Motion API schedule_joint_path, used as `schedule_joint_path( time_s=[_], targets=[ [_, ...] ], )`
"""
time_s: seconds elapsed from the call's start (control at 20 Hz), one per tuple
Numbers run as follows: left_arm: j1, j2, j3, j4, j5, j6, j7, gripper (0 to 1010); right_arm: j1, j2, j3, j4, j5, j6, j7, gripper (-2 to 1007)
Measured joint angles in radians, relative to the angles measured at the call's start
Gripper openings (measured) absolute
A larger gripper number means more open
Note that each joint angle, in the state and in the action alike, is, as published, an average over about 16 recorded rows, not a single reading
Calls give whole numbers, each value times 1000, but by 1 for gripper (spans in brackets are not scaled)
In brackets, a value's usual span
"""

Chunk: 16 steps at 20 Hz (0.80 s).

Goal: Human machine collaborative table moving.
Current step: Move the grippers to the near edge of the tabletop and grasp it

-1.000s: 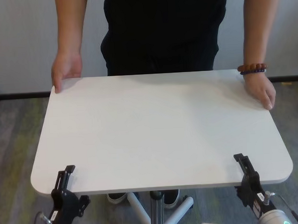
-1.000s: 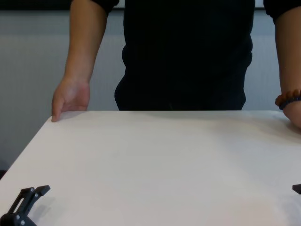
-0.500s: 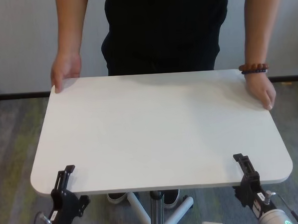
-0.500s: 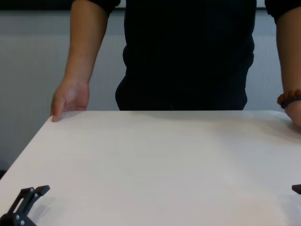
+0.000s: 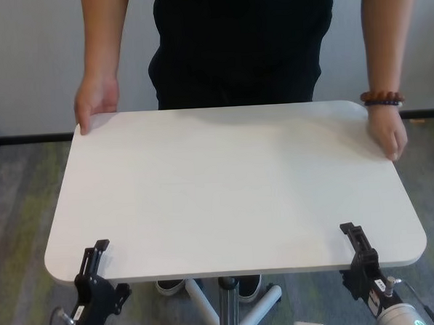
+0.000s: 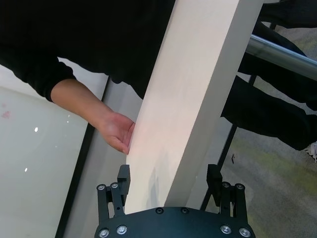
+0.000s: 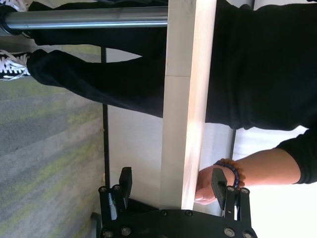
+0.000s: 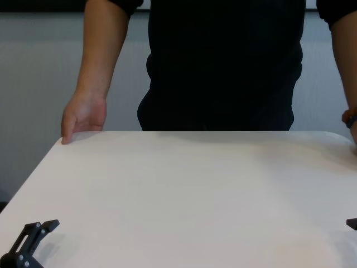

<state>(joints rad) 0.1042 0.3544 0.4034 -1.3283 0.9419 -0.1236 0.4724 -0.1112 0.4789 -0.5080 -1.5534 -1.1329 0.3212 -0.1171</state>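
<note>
Person (image 5: 240, 45) cut off above shoulders in head and chest views; face unseen. Table (image 5: 233, 191) hides most of metal post (image 5: 226, 307) and shoes. Right tool (image 8: 352, 224) barely enters chest view at edge. Lower fingers of both tools hidden beneath table.

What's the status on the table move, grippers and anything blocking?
Left gripper and right gripper open, each straddling the table near edge. The human holds the far corners. Nothing in the way.
</note>
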Motion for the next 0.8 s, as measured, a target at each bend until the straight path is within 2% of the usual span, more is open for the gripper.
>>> schedule_joint_path(
  time_s=[0.8],
  targets=[
    [0,0,0,0,0,0,0,1001,1,1,-2,0,-4,6,-1,1000]
  ],
)
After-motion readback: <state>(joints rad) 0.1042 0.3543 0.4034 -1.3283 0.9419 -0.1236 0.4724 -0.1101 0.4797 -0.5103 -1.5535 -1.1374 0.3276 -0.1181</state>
